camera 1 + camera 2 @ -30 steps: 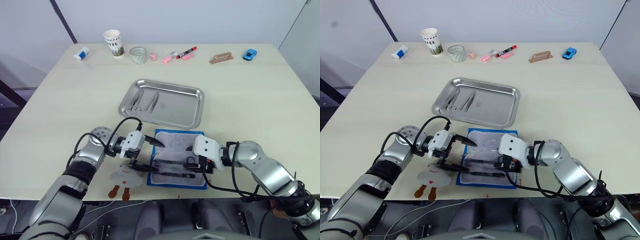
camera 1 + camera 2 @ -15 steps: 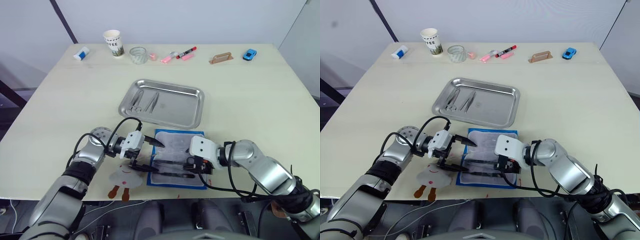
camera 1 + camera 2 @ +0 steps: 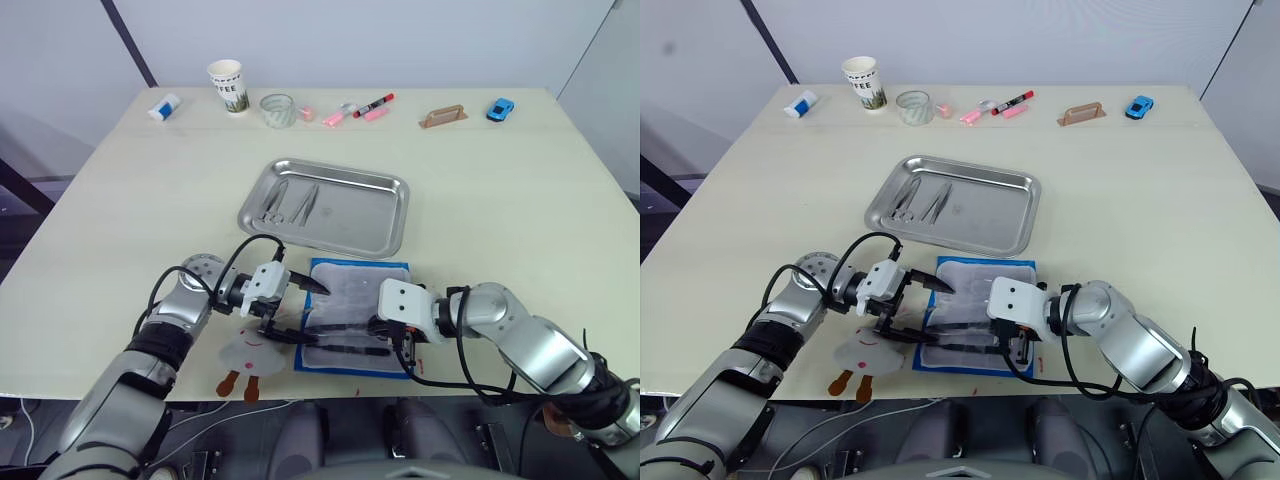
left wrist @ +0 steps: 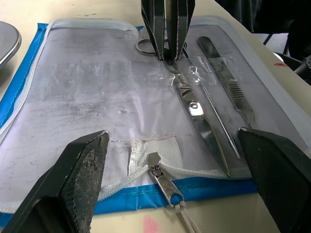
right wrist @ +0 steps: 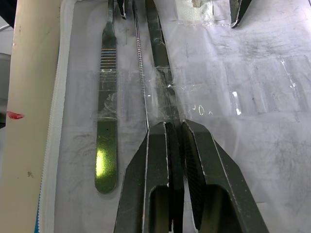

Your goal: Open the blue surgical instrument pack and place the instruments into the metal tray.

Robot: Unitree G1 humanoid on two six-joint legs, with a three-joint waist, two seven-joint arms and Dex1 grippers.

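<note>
The right gripper (image 5: 176, 127) has its fingers (image 5: 153, 160) pinched together on a slim scissors (image 4: 194, 109) lying in the open pack (image 3: 355, 317), near the ring handle end as the left wrist view shows it. Beside the scissors, toward the near edge of the pack, lie a thin probe (image 5: 141, 73) and a flat scalpel handle (image 5: 105, 116), all under strips of clear film on the grey-white lining. The left gripper (image 3: 297, 310) rests at the pack's left edge with its fingers (image 4: 77, 172) wide apart, holding nothing; the zipper pull (image 4: 163, 180) sits between them on the blue border.

The pack lies open and flat near the front of the surface (image 3: 520, 200), between the two grippers. Just beyond it, touching or nearly so, is the tray (image 3: 370, 215), with a couple of instruments (image 3: 290, 203) lying at its left end. A white plush toy (image 3: 250, 358) lies at the near edge, left of the pack and under the left gripper.

Along the far edge, from left to right: a small white bottle (image 3: 162, 106), a paper cup (image 3: 227, 85), a glass (image 3: 277, 109), pink and red markers (image 3: 365, 108), a brown holder (image 3: 443, 117) and a blue toy car (image 3: 500, 109).
</note>
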